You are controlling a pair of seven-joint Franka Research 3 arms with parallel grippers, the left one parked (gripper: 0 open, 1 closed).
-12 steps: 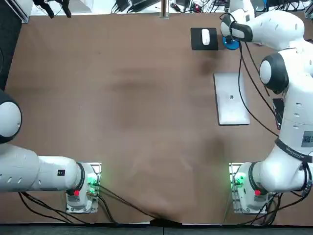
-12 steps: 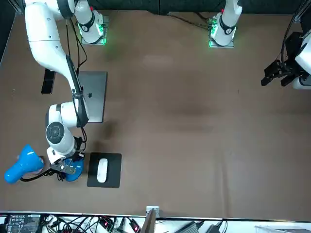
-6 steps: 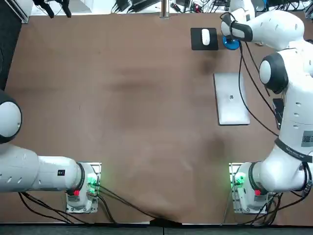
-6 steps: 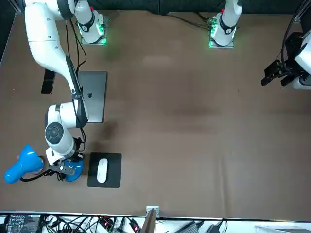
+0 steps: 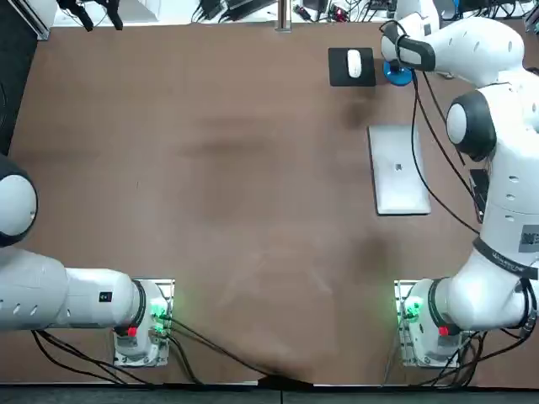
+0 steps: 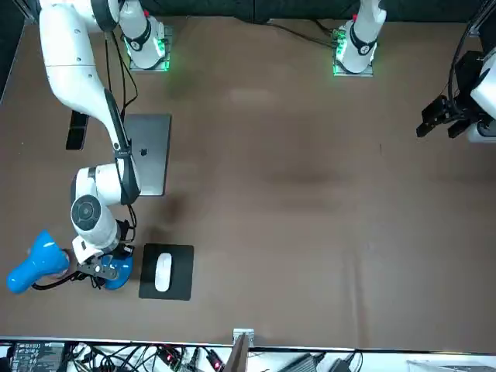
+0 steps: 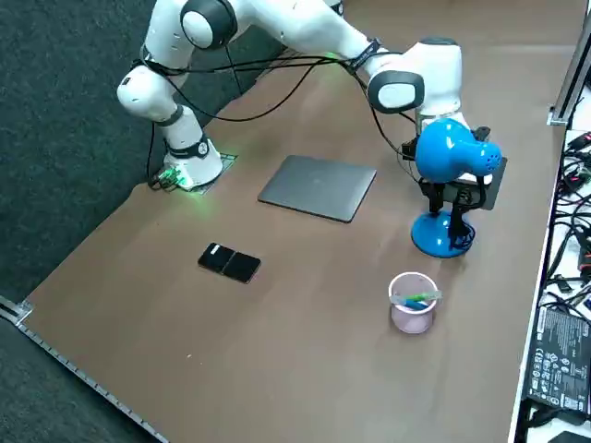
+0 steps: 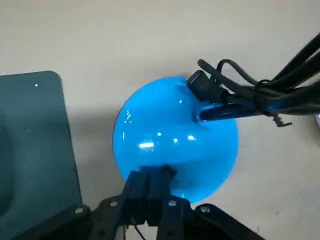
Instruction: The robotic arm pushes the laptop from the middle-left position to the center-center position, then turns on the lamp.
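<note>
Wrist view: right gripper [image 8: 150, 181] fingers pressed together, holding nothing, tips on the lamp [image 8: 190, 145] base, just beside mouse pad [image 8: 30, 150]; closed laptop [image 5: 398, 168] nearby.

A: Top view?
B: Overhead, far off, looked straight down on the whole brown table [image 5: 210, 168], robot's side at the bottom edge.
A: Front?
B: Across the table, high up, faced the robot. Same table, flipped.
A: Side?
B: Raised at the robot's right, looked down diagonally, nearer. Shared the closed grey laptop [image 7: 319, 187] with both.
A: Wrist?
B: Very close. Right gripper [image 8: 150, 175], fingers together, over the round blue lamp base [image 8: 175, 135].
</note>
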